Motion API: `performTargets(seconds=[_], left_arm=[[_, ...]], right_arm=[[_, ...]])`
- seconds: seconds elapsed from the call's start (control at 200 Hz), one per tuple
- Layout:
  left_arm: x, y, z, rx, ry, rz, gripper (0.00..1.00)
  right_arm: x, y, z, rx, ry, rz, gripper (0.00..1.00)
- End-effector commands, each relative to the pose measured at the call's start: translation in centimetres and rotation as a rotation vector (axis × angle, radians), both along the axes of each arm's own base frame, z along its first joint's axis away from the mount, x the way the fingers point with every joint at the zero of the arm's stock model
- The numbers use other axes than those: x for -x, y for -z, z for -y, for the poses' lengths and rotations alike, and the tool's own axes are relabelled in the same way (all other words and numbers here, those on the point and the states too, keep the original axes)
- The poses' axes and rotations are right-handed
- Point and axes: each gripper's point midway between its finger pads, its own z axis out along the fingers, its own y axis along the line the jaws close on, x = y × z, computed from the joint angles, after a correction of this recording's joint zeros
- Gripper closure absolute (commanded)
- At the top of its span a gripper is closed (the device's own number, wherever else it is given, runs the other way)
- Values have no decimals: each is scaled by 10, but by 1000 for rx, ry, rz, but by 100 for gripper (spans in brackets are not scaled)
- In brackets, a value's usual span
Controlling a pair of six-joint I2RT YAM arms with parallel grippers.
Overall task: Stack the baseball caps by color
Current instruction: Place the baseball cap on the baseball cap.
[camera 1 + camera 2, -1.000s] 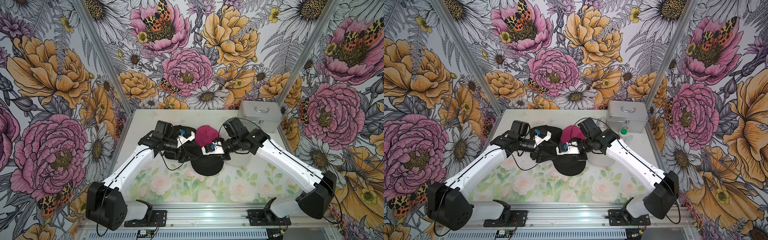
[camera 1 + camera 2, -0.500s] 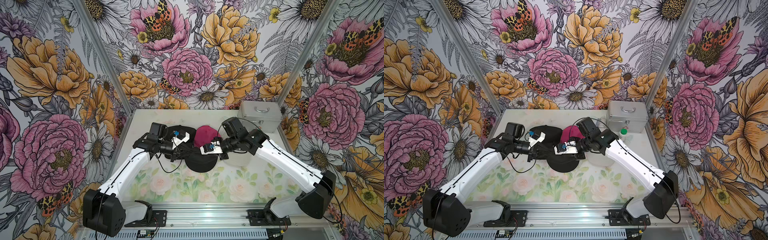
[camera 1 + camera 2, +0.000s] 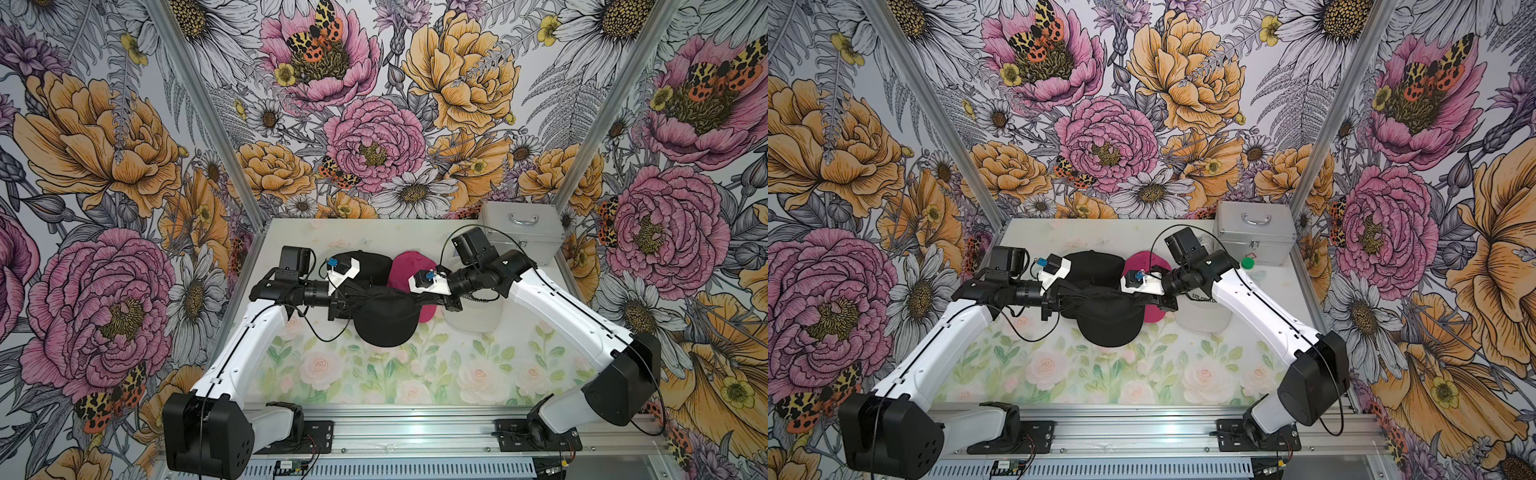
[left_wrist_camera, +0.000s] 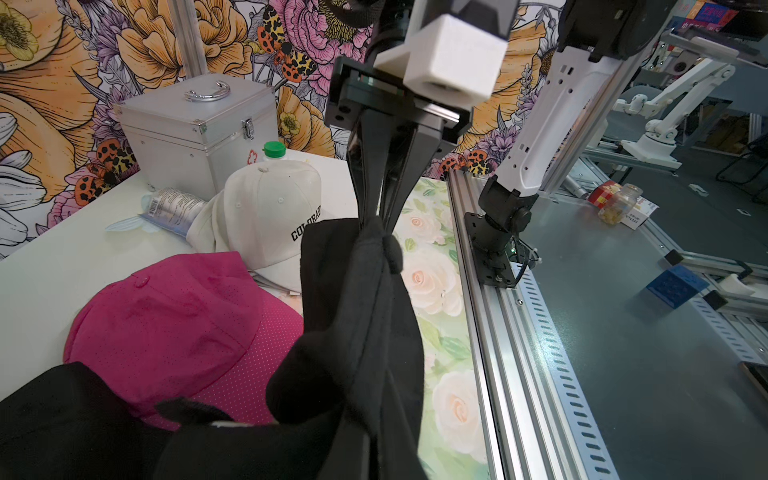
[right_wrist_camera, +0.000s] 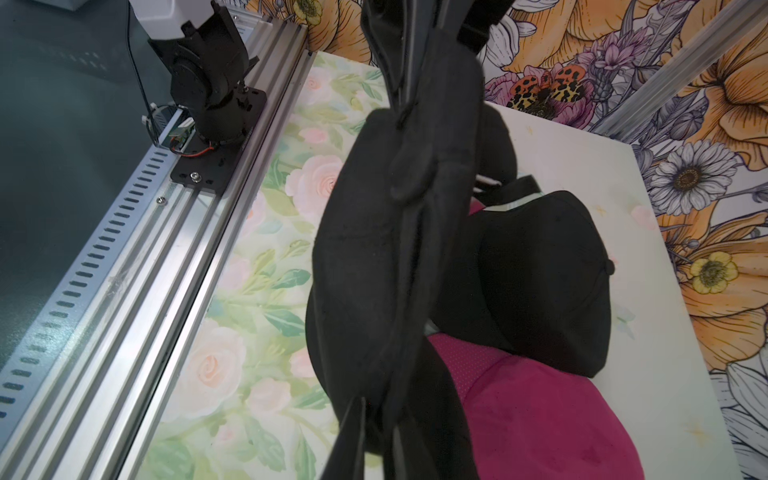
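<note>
The left tool (image 3: 365,296) and right tool (image 3: 413,298) are each clamping a side of the held black cap (image 3: 384,322), probably stretching it open just before the pink cap (image 3: 409,266), for stacking on the resting black cap (image 3: 370,262) beside that pink one.

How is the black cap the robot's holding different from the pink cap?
The held black cap is pinched between the left hand and right hand; the pink cap lies on the table. The black cap hangs squashed; the pink cap is domed. Both are soft fabric caps.
</note>
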Motion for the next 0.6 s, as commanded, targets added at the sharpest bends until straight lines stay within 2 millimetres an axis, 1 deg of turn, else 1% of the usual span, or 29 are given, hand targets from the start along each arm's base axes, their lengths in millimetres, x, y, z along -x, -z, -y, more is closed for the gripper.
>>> performTargets(seconds=[0.0,0.06,0.105,0.165,0.22,0.265,0.31,0.365,0.42,0.48,0.595], left_arm=[[-3,-7,-3,42,13,8,100],[-15,-2,-4,-5,-31,-17,100],[-30,3,-6,-53,-92,-50,100],[-58,9,-10,-109,-226,-89,100],[-89,15,-20,-142,-398,-84,100],[-103,18,-29,-166,-493,-71,100],[-108,16,-37,-172,-540,-72,100],[-109,12,-42,-169,-576,-76,100],[-113,13,-50,-191,-638,-72,100],[-113,11,-56,-187,-671,-82,100],[-110,7,-70,-158,-725,-111,100]], right_arm=[[-8,5,1,21,12,-48,100],[-13,-1,-7,-1,3,-55,100],[-19,-8,-14,-23,11,-77,100],[-27,-18,-25,-51,20,-111,100],[-33,-23,-35,-59,29,-130,100],[-37,-21,-41,-42,44,-131,100],[-43,-18,-46,-23,64,-124,100],[-54,-16,-51,4,116,-130,100],[-66,-19,-56,13,182,-154,100],[-76,-21,-60,14,248,-194,100],[-78,-21,-66,9,288,-252,100]])
